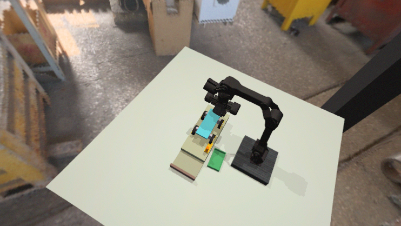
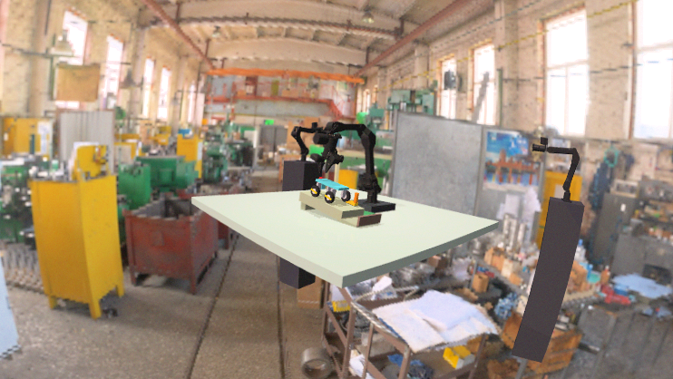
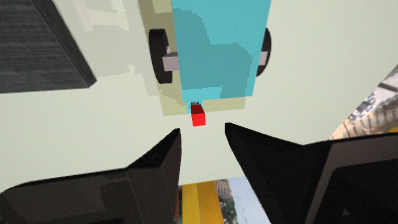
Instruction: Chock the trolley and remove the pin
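The trolley, with a cyan deck (image 1: 207,123) (image 2: 332,184) (image 3: 220,55), stands on the ramp (image 1: 193,147) (image 2: 325,205) (image 3: 227,104). The stop pin's red head (image 3: 198,118) shows at the trolley's uphill end. The yellow chock (image 1: 208,147) (image 2: 356,199), with its orange handle, sits on the ramp close against the downhill side of a lower wheel; whether they touch is too small to tell. The green tray (image 1: 216,159) lies beside the ramp's lower part. My gripper (image 3: 202,130) is partly open and empty. It hangs above the uphill end, with the pin's head ahead of and between its fingertips in the wrist view.
The arm's dark base plate (image 1: 253,168) (image 2: 382,206) stands on the table (image 1: 118,168) (image 2: 263,230), on the tray's far side from the ramp. A brown stop strip (image 1: 182,171) (image 2: 369,219) crosses the ramp's low end. The arm reaches over to the uphill end.
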`<state>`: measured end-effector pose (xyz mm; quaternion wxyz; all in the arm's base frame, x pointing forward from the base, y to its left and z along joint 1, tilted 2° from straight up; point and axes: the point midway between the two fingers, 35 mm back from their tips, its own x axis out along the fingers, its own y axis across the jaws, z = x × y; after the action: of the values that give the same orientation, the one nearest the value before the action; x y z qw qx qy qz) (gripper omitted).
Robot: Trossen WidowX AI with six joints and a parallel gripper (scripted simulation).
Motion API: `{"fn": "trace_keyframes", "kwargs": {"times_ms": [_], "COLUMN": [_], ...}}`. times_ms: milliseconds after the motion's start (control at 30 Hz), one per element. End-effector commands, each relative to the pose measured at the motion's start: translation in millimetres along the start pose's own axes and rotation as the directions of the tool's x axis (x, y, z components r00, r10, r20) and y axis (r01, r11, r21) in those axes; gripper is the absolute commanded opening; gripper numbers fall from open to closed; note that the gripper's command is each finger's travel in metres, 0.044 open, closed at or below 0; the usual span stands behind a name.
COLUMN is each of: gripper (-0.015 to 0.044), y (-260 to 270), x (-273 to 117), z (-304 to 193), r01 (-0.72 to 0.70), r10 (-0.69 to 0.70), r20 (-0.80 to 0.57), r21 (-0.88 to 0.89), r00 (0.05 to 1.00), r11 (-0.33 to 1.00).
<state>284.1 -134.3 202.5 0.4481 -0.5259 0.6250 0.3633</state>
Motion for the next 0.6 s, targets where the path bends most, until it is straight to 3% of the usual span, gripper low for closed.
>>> {"fn": "trace_keyframes", "kwargs": {"times_ms": [0, 567], "gripper": [0.0190, 0.0190], "y": [0.1, 0.2], "x": [4.2, 28.8], "z": [-2.0, -2.7], "r01": [0.000, 0.000], "r10": [0.000, 0.000], "r20": [-0.006, -0.006], "r21": [0.013, 0.013], "r00": [1.000, 1.000], "r11": [1.000, 1.000]}}
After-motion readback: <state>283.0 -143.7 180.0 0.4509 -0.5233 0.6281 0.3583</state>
